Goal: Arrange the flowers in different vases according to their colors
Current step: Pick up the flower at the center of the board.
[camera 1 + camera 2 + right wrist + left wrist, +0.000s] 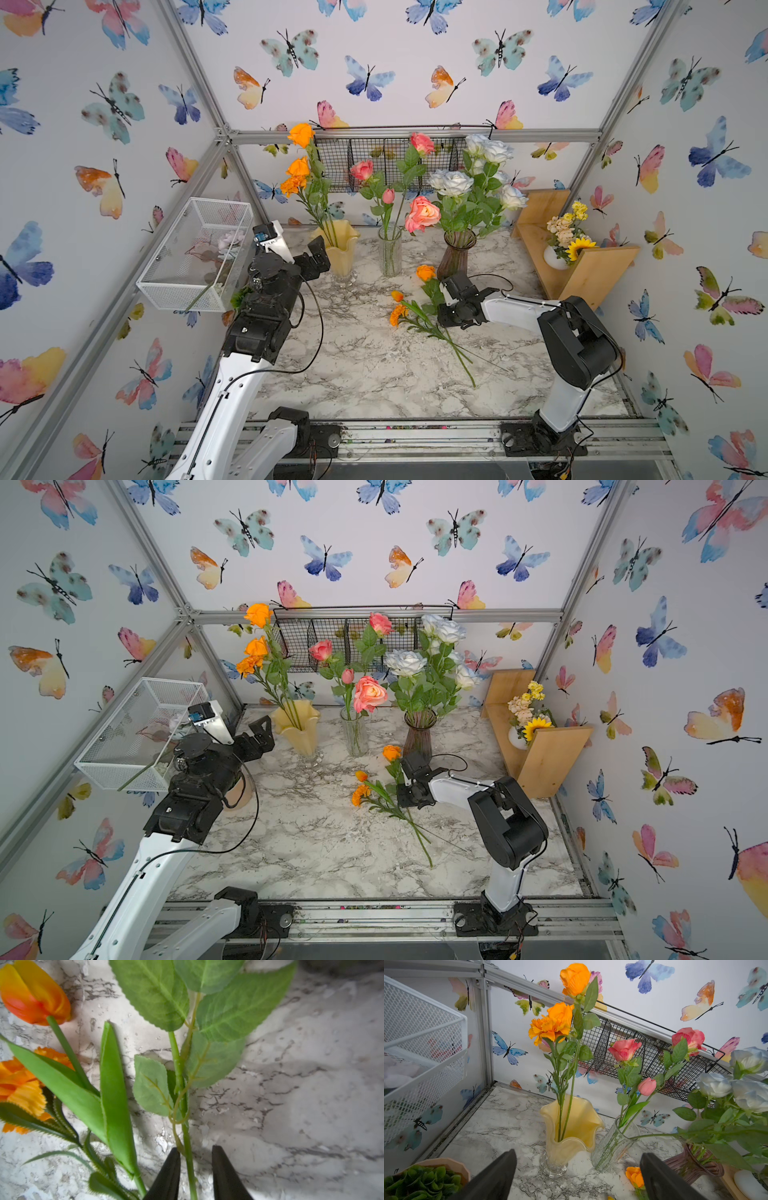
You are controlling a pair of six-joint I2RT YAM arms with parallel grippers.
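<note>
Orange flowers, three of them, lie loose on the marble counter (365,374) near its middle, just in front of the purple vase (455,253). They are an orange rose (426,272), an orange tulip (397,296) and an orange marigold (399,316), with their stems running toward the front edge.

The right gripper (195,1147) straddles the rose's stem below its leaves. Its jaws stand narrowed, with one pad (170,1174) right beside the stem and a gap on the other side, so nothing is clamped yet. The left gripper (578,1152) is spread wide and empty, hovering beside the yellow vase (340,249) near the back-left corner.

Likely risks:
- The stem sits off-centre between the jaws, so it may roll or slip when pinched.
- A thin leaf stalk curls next to the fingertip and could get caught.
- The three stems bunch together lower down, so a lift may drag the tulip and marigold along.
- The long stem could swing into the purple vase.

The rose has a slim green stem and broad, serrated fabric leaves. The yellow vase holds three orange blooms. The clear vase (390,251) holds pink flowers (422,214), and the purple vase holds white roses (453,183).
</note>
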